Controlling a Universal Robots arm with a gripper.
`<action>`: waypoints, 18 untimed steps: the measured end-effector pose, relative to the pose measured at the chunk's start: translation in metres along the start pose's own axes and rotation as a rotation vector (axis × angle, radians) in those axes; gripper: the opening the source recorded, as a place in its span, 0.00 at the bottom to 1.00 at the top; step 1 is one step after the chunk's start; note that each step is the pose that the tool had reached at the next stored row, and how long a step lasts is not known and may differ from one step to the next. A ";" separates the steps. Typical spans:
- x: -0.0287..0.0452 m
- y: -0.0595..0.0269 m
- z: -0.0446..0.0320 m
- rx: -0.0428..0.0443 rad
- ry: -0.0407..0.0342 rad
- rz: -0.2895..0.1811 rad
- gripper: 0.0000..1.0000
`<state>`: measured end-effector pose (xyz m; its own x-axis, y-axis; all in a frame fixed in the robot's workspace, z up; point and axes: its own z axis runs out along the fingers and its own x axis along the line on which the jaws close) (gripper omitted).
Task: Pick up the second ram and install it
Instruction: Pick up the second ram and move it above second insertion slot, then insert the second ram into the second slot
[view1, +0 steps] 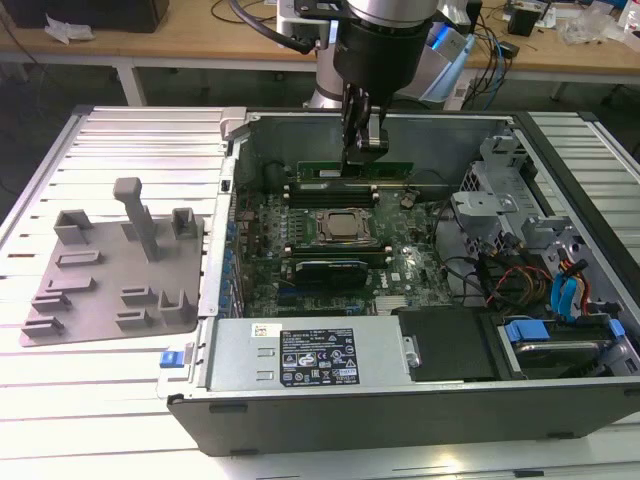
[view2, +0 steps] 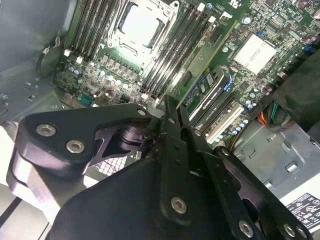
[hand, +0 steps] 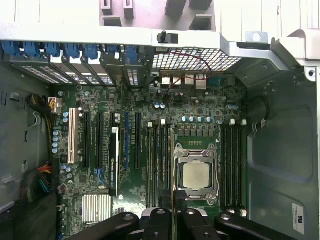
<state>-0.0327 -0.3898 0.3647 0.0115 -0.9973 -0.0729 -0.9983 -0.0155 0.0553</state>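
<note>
Peeking into an open tower case (view1: 450, 420) lying flat on a slatted metal table (view1: 120, 400), motherboard (view1: 400, 285) facing up. Seeing the arm (view1: 380, 40) coming down from the far side, with the gripper (view1: 364, 150) pinched narrow on the top edge of the second ram (view1: 325, 171), roughly mid-length. Holding it level, standing on its long edge, green face toward the exterior camera. Hanging over the board near the CPU socket (view1: 343, 225), and looking lifted clear rather than plugged in, though hard to say by how much.

Same grip in both wrist views: gripper (view2: 174, 106) (hand: 174, 214) closed on the second ram (view2: 202, 64) (hand: 173, 165), seen edge-on there as one thin line. Running parallel with the memory slots (view2: 175, 55) (hand: 157, 165), right beside the CPU socket (view2: 140, 22) (hand: 195, 175), on the side toward a dark card (view2: 216, 90) (hand: 114, 160) standing in an expansion slot. Not touching that card, just in the stretch between it and the socket.

Off at the exterior view's left, spotting a grey plastic plate (view1: 100, 280) with raised blocks on the table, outside the case and well apart from the gripper. Along the near wall, noticing a power supply (view1: 310, 360) with a label on top, plus a tangle of coloured cables (view1: 560, 290) toward the exterior view's right.
</note>
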 end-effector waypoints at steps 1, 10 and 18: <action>0.0000 0.0000 0.0000 -0.0001 0.0001 0.000 0.11; 0.0007 -0.0006 0.0092 -0.0001 0.0001 0.000 0.11; 0.0024 -0.0020 0.0329 -0.0002 0.0000 0.000 0.11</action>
<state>-0.0326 -0.3898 0.3316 0.0114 -0.9973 -0.0729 -0.9983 -0.0155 0.0555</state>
